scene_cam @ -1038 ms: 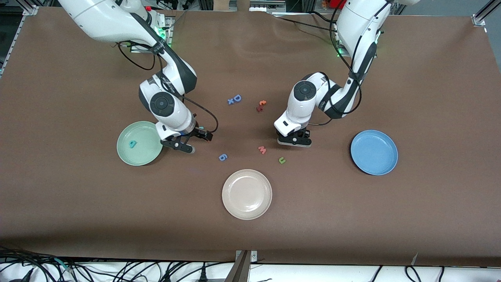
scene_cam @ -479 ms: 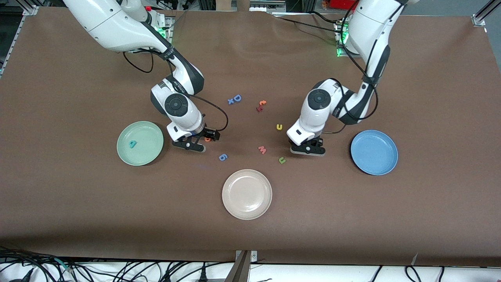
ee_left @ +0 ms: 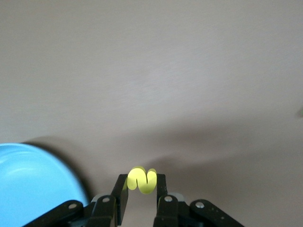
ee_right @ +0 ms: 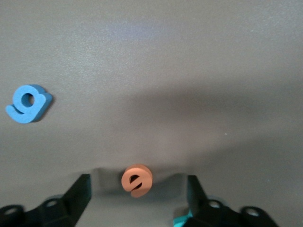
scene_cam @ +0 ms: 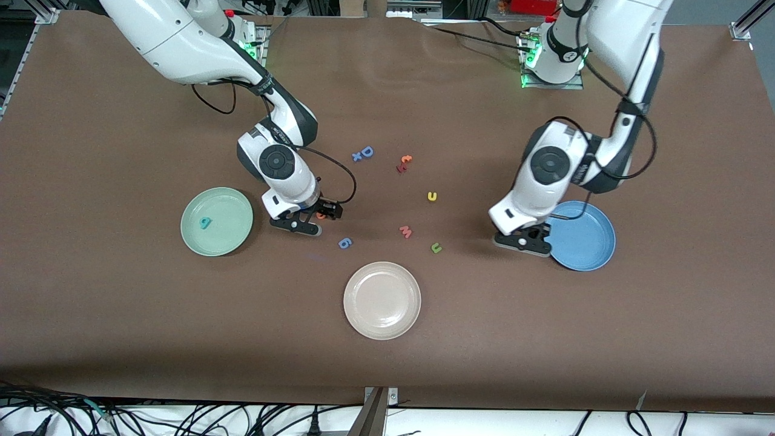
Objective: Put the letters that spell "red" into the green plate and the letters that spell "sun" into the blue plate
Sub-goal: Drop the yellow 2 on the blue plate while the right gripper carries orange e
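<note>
We count three plates (a green plate (scene_cam: pixel 229 225), a cream plate (scene_cam: pixel 381 301), a blue plate (scene_cam: pixel 586 243)) and twelve small foam letters (scene_cam: pixel 432 195) in view.

The only readable characters are the foam letters themselves. On the table lie a blue D (scene_cam: pixel 367 151) with a small blue x (scene_cam: pixel 357 157) beside it, a yellow u (scene_cam: pixel 432 195), a pink piece reading as w (scene_cam: pixel 405 231), a green u (scene_cam: pixel 436 247), a blue piece reading as 6 (scene_cam: pixel 344 243) and an orange e (ee_right: pixel 137 179). A teal piece reading as 9 (scene_cam: pixel 206 223) lies in the green plate (scene_cam: pixel 233 239), and a yellow s (ee_left: pixel 142 179) sits between black fingers (ee_left: pixel 122 196).
</note>
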Motion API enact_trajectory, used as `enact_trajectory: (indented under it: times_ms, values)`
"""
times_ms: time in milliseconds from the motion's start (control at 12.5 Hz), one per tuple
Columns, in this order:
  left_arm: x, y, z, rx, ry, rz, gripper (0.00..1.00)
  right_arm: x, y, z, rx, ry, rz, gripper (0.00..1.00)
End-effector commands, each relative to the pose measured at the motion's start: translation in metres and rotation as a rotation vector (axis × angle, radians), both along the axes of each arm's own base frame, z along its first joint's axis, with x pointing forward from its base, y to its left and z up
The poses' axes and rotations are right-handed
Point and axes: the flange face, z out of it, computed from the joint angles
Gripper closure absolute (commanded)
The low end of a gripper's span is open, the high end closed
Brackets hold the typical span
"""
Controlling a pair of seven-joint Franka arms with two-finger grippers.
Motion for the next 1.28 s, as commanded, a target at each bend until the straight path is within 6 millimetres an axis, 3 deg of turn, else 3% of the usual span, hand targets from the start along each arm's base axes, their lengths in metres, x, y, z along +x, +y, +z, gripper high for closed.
enact_trajectory:
  times_ms: [0,240,479,559,639,719,798,958,1118,1198]
  values:
    - [0.007,0.062,0.01,-0.059,0.073,-0.084,0.93,0.003,0.001,-0.005,-0.018,-0.027,0.006,0.37]
    - [0.009,0.113,0.007,-0.063,0.139,-0.079,0.94,0.003,0.0,-0.008,-0.025,-0.028,0.011,0.39]
    - [0.01,0.135,0.003,-0.061,0.155,-0.051,0.94,0.003,0.0,-0.008,-0.025,-0.028,0.009,0.66]
    - [0.011,0.147,0.003,-0.062,0.154,-0.032,0.93,0.003,0.0,-0.008,-0.025,-0.028,0.009,0.67]
    - [0.017,0.157,0.007,-0.06,0.142,-0.02,0.87,0.003,0.0,-0.008,-0.025,-0.028,0.009,0.68]
    - [0.023,0.164,0.003,-0.051,0.146,-0.016,0.7,0.003,0.0,-0.008,-0.025,-0.028,0.009,0.7]
    - [0.026,0.169,0.001,-0.048,0.156,-0.011,0.55,0.004,-0.001,-0.008,-0.025,-0.028,0.006,0.78]
    - [0.029,0.176,-0.002,-0.051,0.159,-0.002,0.42,0.005,-0.003,-0.007,-0.025,-0.03,0.004,0.8]
    - [0.029,0.179,-0.002,-0.052,0.159,0.002,0.37,0.01,-0.008,-0.002,-0.03,-0.037,-0.006,0.8]
    - [0.029,0.178,-0.002,-0.06,0.159,0.012,0.27,0.013,-0.012,0.003,-0.034,-0.043,-0.009,0.8]
